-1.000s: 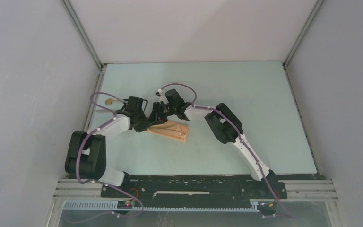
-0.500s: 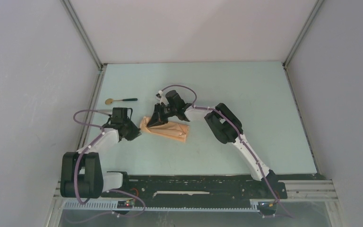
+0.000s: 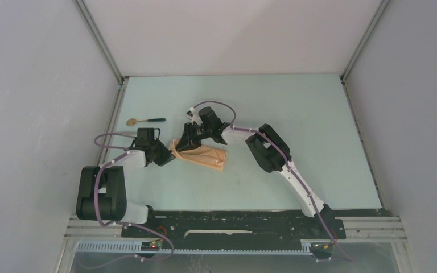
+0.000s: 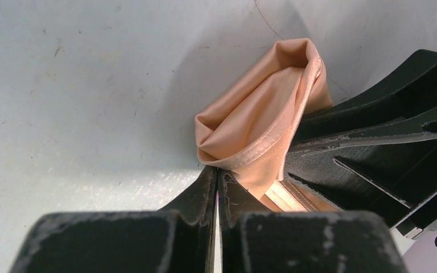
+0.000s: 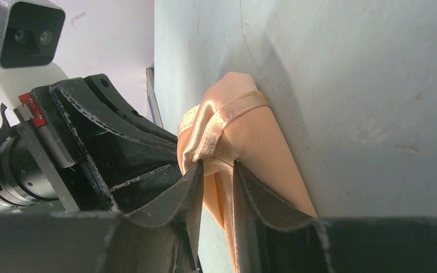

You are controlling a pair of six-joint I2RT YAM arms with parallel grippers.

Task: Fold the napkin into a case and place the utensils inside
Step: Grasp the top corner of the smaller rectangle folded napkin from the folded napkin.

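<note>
Our left gripper [image 3: 167, 157] has returned, clamping the case [image 3: 207, 157] at its hem; our right gripper [image 3: 182, 146] is still parted around its edge, ready to open it for the spoon [image 3: 147, 120].

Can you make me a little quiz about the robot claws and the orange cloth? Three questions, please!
1. True or false: the spoon is tucked inside the napkin.
2. What is the left claw pinching? A) the spoon B) the napkin C) nothing
3. Fill in the blank: the spoon lies on the table, nearer the ____ claw.

Key: 1 false, it lies on the table apart from the napkin; 2 B; 3 left.
</note>
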